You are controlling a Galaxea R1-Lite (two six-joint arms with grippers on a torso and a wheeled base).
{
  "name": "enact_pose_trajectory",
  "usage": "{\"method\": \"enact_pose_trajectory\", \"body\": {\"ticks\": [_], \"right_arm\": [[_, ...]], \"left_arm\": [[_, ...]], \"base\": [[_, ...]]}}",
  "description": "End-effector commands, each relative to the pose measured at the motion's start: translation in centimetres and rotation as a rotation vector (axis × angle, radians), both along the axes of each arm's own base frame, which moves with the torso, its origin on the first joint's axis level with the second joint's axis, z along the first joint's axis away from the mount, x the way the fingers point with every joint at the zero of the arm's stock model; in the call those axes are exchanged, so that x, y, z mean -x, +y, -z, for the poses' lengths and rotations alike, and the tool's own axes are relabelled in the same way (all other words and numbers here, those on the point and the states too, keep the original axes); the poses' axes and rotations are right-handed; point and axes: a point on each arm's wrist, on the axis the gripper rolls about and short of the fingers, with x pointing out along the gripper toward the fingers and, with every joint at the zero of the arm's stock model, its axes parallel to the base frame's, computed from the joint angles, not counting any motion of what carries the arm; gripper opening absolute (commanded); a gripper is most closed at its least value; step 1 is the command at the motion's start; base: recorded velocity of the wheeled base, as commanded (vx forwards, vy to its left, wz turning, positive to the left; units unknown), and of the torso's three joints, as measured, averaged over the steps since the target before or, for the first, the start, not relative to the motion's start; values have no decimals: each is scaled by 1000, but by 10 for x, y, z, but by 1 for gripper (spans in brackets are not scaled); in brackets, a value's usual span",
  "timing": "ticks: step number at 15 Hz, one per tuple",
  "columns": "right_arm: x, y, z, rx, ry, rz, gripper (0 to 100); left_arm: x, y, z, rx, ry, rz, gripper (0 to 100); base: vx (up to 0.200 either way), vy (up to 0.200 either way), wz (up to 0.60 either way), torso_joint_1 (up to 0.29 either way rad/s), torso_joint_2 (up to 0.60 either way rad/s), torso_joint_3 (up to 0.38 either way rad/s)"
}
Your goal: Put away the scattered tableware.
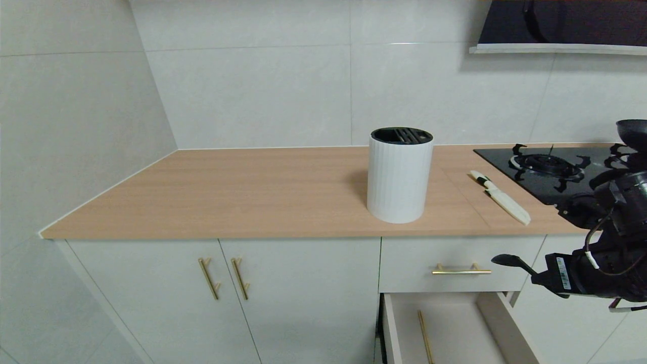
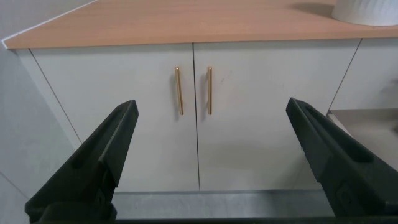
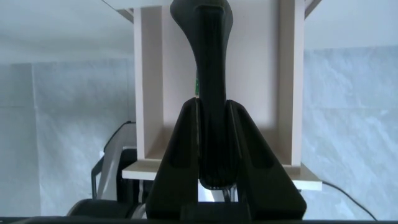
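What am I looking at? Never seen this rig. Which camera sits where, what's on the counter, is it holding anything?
This is a two-armed robot on wheels, tidying a kitchen. The wide picture comes from a camera on its head, looking down at a wooden countertop. On it stands a white slotted holder, and a pale knife lies flat between the holder and the gas hob. Below, one drawer is pulled open. The other two pictures come from wrist cameras. The left gripper is open and empty, facing the cabinet doors. The right gripper is shut on a black utensil near the drawer.
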Motion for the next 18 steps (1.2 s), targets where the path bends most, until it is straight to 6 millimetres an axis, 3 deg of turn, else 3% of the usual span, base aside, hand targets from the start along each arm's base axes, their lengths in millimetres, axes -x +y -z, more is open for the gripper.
{"method": "enact_pose_trajectory", "body": {"ticks": [1, 7, 18], "right_arm": [[-1, 1, 3, 2, 13, -4, 0], [-5, 3, 15, 15, 12, -25, 0], [-3, 2, 20, 40, 19, -55, 0]], "left_arm": [[0, 0, 0, 0, 1, 0, 100], [0, 0, 0, 0, 1, 0, 100], [0, 0, 0, 0, 1, 0, 100]], "base": [[0, 0, 0, 0, 0, 0], [0, 0, 0, -147, 353, 207], [0, 0, 0, -167, 474, 307]]}}
